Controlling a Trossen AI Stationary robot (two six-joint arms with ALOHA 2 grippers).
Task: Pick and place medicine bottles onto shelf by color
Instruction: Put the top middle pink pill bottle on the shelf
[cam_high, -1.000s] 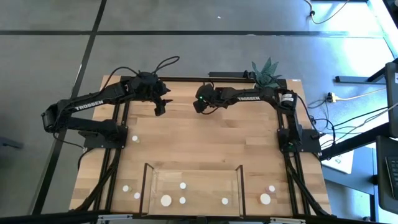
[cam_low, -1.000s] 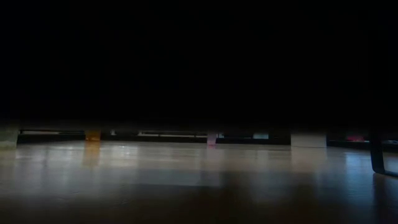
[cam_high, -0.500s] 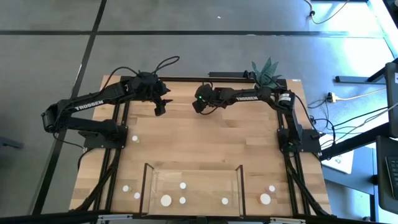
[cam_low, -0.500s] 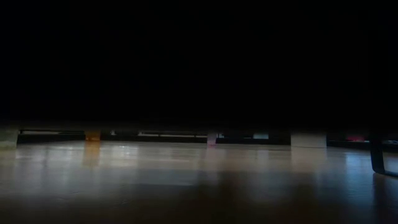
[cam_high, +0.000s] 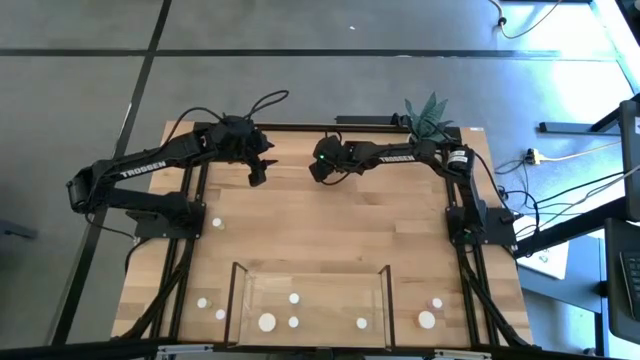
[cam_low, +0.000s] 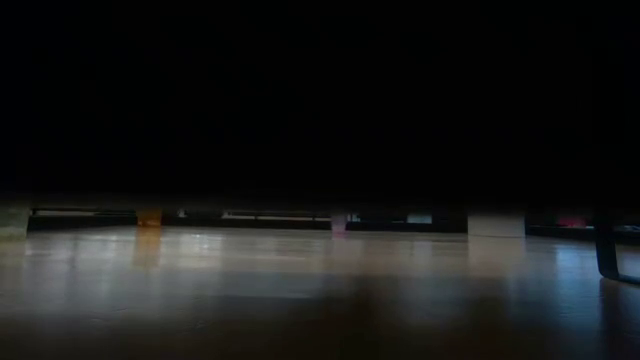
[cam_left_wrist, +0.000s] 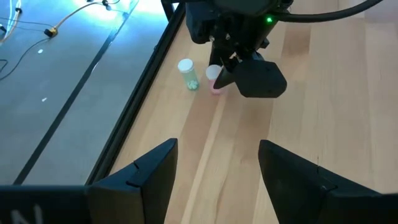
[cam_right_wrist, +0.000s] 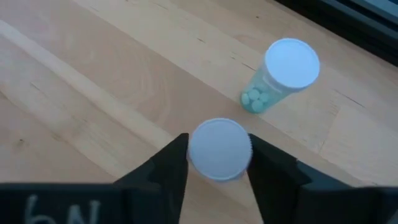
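Right gripper (cam_right_wrist: 219, 163) around pink bottle (cam_left_wrist: 213, 76) near table's (cam_high: 330, 215) far edge

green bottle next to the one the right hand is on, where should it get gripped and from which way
Grip the green bottle across its white cap or upper body, coming straight down. It stands upright on the table, round, so any pair of sides works. Keep the fingers off the side facing the pink bottle, which stands close by between the right hand's fingers.

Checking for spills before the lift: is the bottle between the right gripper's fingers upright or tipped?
Upright. The right wrist view looks straight down on its round white cap, and the left wrist view shows the pink bottle standing on the table.
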